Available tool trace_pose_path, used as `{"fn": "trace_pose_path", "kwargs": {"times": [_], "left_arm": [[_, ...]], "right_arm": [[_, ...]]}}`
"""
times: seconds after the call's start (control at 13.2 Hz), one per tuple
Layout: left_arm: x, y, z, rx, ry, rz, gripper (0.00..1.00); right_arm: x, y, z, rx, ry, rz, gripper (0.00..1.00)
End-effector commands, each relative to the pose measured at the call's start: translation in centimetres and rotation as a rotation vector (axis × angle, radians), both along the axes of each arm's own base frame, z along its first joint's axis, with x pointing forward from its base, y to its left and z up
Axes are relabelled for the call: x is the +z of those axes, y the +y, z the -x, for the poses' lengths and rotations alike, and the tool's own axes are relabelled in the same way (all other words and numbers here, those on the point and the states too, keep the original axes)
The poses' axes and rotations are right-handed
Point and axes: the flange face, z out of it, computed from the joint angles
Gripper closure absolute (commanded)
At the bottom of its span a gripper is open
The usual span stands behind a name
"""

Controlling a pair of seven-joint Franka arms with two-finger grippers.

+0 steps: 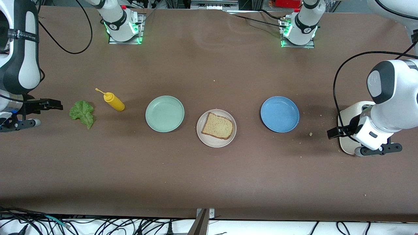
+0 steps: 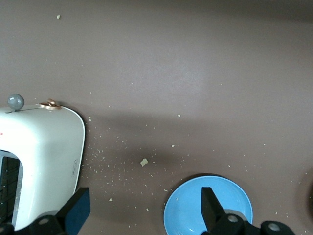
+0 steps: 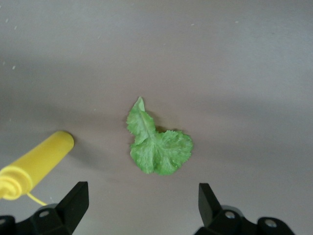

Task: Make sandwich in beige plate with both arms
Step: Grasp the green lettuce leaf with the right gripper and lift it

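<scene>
The right pincer [image 3: 139, 205] hangs wide and empty at the right arm's end of the surface [image 1: 209, 182], with the lettuce leaf [image 1: 82, 113] lying flat just beside it and the yellow mustard bottle [image 1: 113, 101] on its side a little past the leaf. The left pincer [image 2: 144, 213] is just as wide and empty, over the white toaster [image 1: 346, 138] at the left arm's end, the blue plate [image 1: 280, 114] near it.

One bread slice [image 1: 217, 125] already lies in the beige plate [image 1: 202, 137], mid-surface, well apart from both pincers. By my reading, the leaf and a second slice remain; no second slice shows.

Room is generous: bare surface surrounds the leaf, only the bottle crowds it. The mint green plate [image 1: 165, 114] sits between leaf and beige plate.
</scene>
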Motion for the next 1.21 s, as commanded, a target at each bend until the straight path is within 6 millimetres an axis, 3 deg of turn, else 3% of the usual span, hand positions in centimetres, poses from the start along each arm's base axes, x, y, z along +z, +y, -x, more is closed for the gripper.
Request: {"fn": "trace_pose_path", "kwargs": {"times": [0.0,0.23,0.46,0.61,0.76,1.14], "left_arm": [[0.3,-0.3,-0.1,0.007,-0.010,0.010,0.00],[0.2,-0.2,-0.1,0.007,-0.015,0.010,0.00],[0.2,-0.2,-0.1,0.009,-0.015,0.010,0.00],[0.2,-0.2,-0.1,0.009,-0.015,0.010,0.00],[0.2,-0.2,-0.1,0.009,-0.015,0.010,0.00],[0.1,-0.5,-0.1,0.006,-0.014,0.010,0.00]], "right_arm": [[0.7,0.3,0.2,-0.080,-0.013,0.062,0.01],[-1.3,1.4,0.6,-0.158,0.017,0.079,0.01],[-4.7,2.8,1.4,-0.188,0.007,0.086,0.01],[-8.1,1.3,3.3,-0.204,-0.048,0.085,0.01],[-11.5,1.1,5.2,-0.197,-0.103,0.088,0.01],[-16.7,-0.5,8.6,-0.218,-0.107,0.098,0.01]]}}
